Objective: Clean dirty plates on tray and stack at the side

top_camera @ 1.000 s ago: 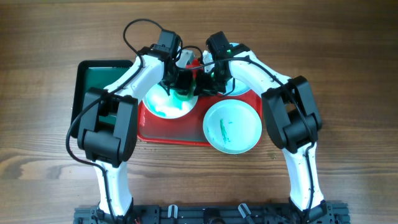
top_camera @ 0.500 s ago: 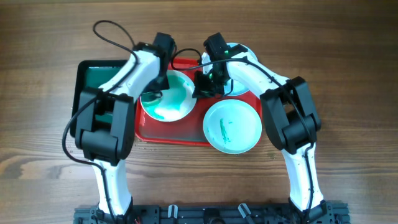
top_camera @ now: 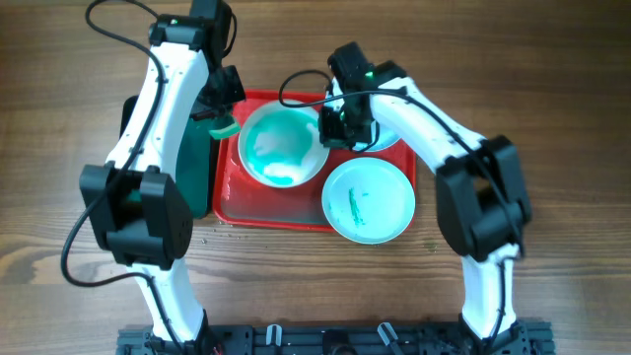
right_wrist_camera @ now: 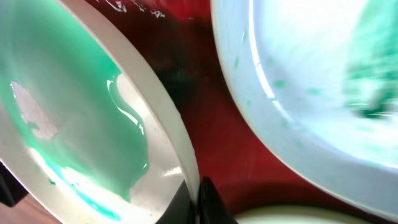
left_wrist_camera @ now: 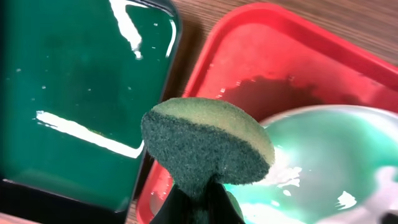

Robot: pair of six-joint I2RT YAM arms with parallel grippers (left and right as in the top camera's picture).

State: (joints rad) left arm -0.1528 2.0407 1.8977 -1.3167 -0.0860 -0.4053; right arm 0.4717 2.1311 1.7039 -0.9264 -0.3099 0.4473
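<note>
A white plate (top_camera: 280,148) smeared teal-green is being lifted off the red tray (top_camera: 256,210); my right gripper (top_camera: 330,126) is shut on its right rim (right_wrist_camera: 180,155). A pale turquoise plate (top_camera: 369,200) with a green smear overlaps the tray's front right corner. Another turquoise plate (top_camera: 389,133) lies behind the right arm, also in the right wrist view (right_wrist_camera: 298,81). My left gripper (top_camera: 223,120) is shut on a green sponge (left_wrist_camera: 205,140), held over the tray's left rim (left_wrist_camera: 205,62), beside the white plate (left_wrist_camera: 323,162).
A dark green tray (top_camera: 197,158) lies left of the red tray, partly under the left arm; it fills the left of the left wrist view (left_wrist_camera: 74,93). Wooden tabletop (top_camera: 552,118) surrounds both trays.
My left arm swung up and left, carrying the sponge off the white plate to the tray's left edge. The right gripper stayed on the white plate's rim, and the plate shifted a little right.
</note>
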